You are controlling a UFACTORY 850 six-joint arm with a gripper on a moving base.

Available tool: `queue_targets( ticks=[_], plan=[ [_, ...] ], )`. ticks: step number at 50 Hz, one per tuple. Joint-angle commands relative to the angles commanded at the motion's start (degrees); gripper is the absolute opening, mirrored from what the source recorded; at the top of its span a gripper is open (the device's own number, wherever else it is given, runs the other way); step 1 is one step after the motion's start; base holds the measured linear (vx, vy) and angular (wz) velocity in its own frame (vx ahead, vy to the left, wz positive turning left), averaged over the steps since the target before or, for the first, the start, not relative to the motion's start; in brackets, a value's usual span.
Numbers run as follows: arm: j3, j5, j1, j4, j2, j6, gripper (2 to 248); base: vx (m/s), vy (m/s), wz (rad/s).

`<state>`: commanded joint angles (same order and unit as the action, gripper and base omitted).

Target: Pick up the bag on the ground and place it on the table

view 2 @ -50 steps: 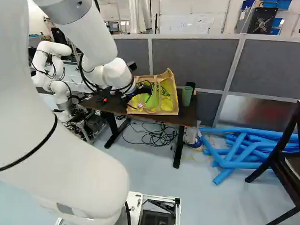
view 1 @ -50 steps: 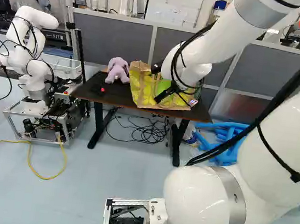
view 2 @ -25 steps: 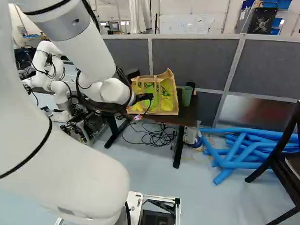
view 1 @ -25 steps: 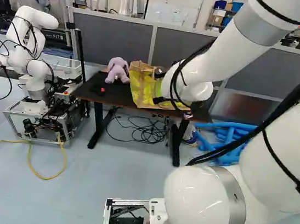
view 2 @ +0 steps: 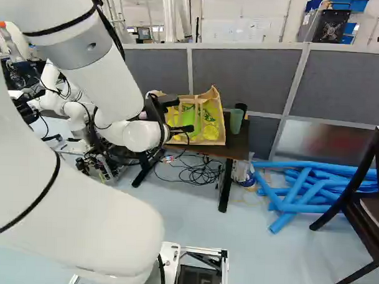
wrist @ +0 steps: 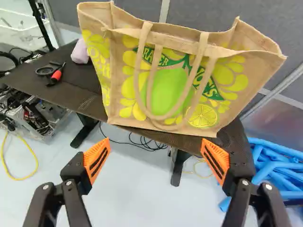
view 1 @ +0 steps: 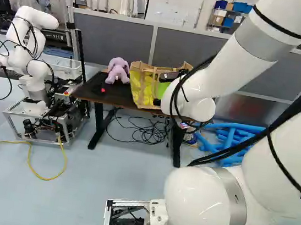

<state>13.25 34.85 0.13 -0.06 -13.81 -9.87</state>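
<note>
The tan shopping bag [wrist: 168,87] stands long-ways along the table [wrist: 71,87], wordy side facing the gripper [view 2: 186,129], fingers spread wide.

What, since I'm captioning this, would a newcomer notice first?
First, the tan bag with bright yellow and green print, standing on the table. Then the open claw with orange pads, facing the bag, and the blue tubes heaped on the floor, right of the table in the right base view.
</note>
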Motion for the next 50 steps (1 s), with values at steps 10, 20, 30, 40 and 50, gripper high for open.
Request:
queue_targets(
  ticks=[10,20,30,40,50],
  plan=[
    [-2.22,4.08,-0.03,0.02,-0.59,2.66,247,0.0,0.0,0.0],
    [-4.1,7.53,-0.06,0.03,-1.09,4.91,247,0.0,0.0,0.0],
    [-5.63,10.33,-0.09,0.04,-1.49,6.73,247,0.0,0.0,0.0],
    [-6.83,12.53,-0.11,0.05,-1.81,8.17,247,0.0,0.0,0.0],
    [-7.65,14.04,-0.12,0.05,-2.03,9.15,247,0.0,0.0,0.0]
  ],
)
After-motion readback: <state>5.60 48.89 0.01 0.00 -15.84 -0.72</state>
